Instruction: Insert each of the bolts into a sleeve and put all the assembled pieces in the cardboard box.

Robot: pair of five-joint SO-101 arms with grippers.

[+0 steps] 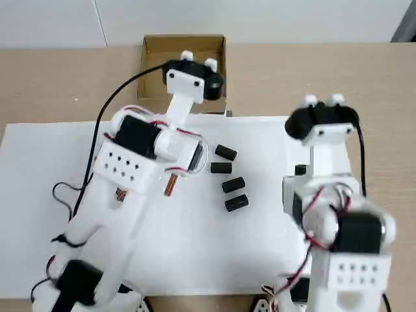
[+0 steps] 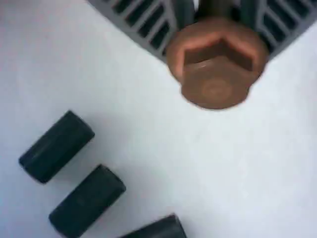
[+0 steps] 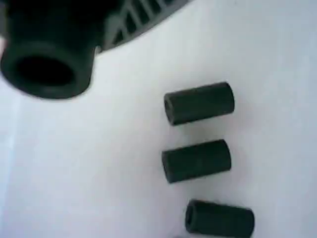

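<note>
On the white sheet (image 1: 169, 260) that covers most of the table (image 1: 39, 78), four loose sleeves (image 1: 233, 184) lie in a short column, black and on their sides, near one another but not touching. They sit between the two arms.

To their left, the left gripper (image 1: 175, 173) is clenched around a brown bolt (image 2: 216, 69). The left wrist view shows the hexagonal head poking out below the grey ribbed fingers (image 2: 138, 20), held above the sheet with three of the sleeves near it.

To their right, the right gripper (image 1: 303, 174) grasps a fifth sleeve (image 3: 47, 67), also black. Its open end faces the wrist camera and it hangs just off the column's side, apart from the ones lying flat.

At the far edge of the sheet sits the cardboard box (image 1: 151, 58), well apart from the sleeves, with part of the left arm reaching across its front.
</note>
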